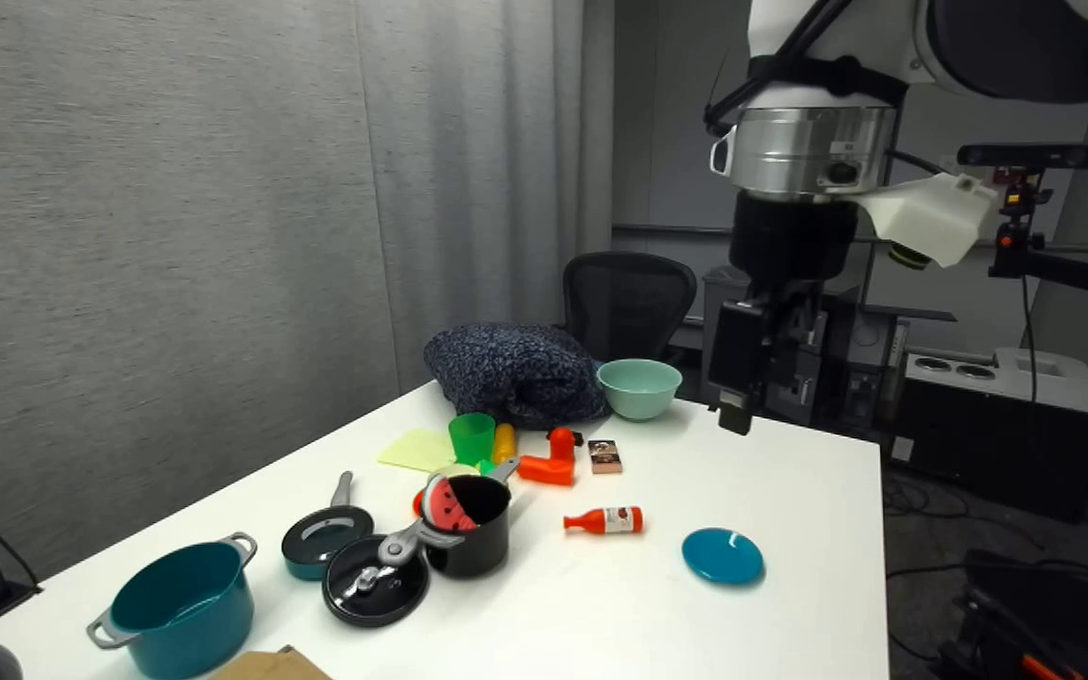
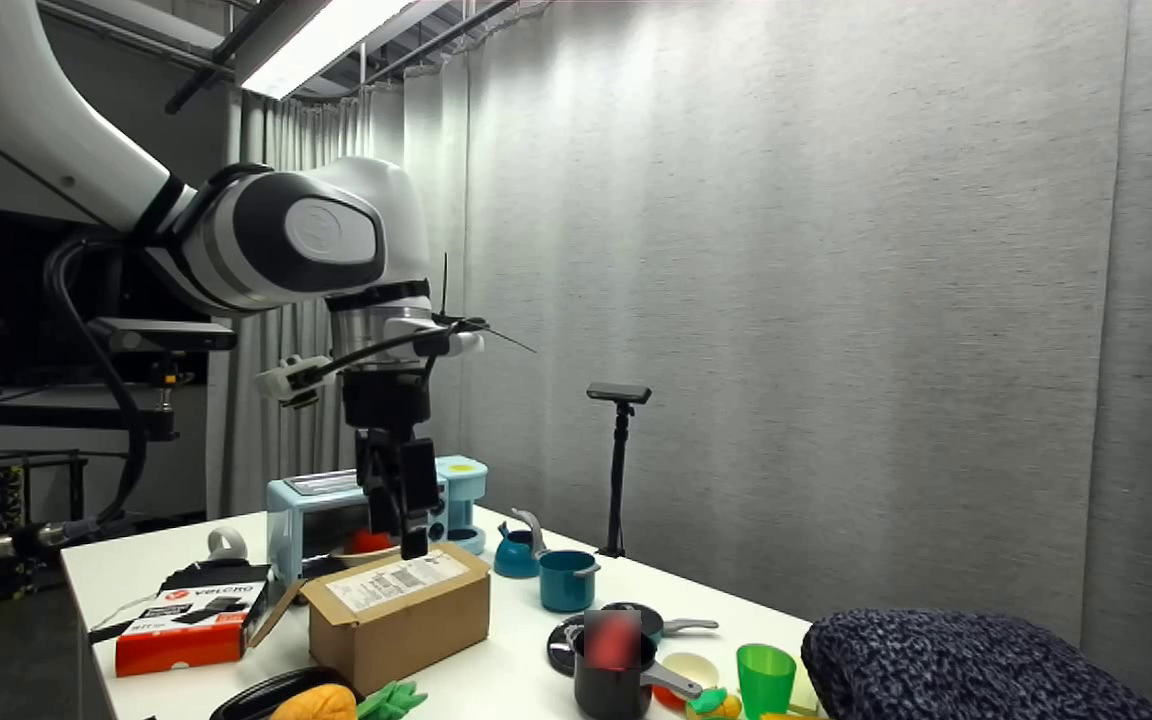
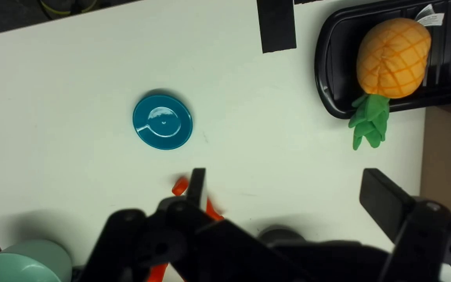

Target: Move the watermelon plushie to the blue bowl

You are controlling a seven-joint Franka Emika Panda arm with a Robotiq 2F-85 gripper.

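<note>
The watermelon plushie [image 1: 445, 503], a red wedge with dark seeds and a green-and-white rind, sits in a small black pot [image 1: 483, 551], sticking out above the rim. In an exterior view it is a blurred red shape [image 2: 613, 640] in the pot [image 2: 611, 692]. In the wrist view the plushie is hidden; only part of the pot [image 3: 280, 234] shows. The pale aqua blue bowl [image 1: 639, 389] stands upright at the table's far edge; it also shows in the wrist view [image 3: 20, 261]. My gripper [image 3: 284, 188] is open and empty, high above the table [image 1: 733, 420], apart from both.
A black lid [image 1: 375, 581] and pan [image 1: 327, 535] lie beside the pot. A red bottle [image 1: 605, 520], an orange block [image 1: 547, 469] and a blue disc [image 1: 723, 555] lie nearby. A dark speckled mound [image 1: 516, 373] borders the bowl. A pineapple plushie [image 3: 394, 58] and cardboard box [image 2: 406, 625] are opposite.
</note>
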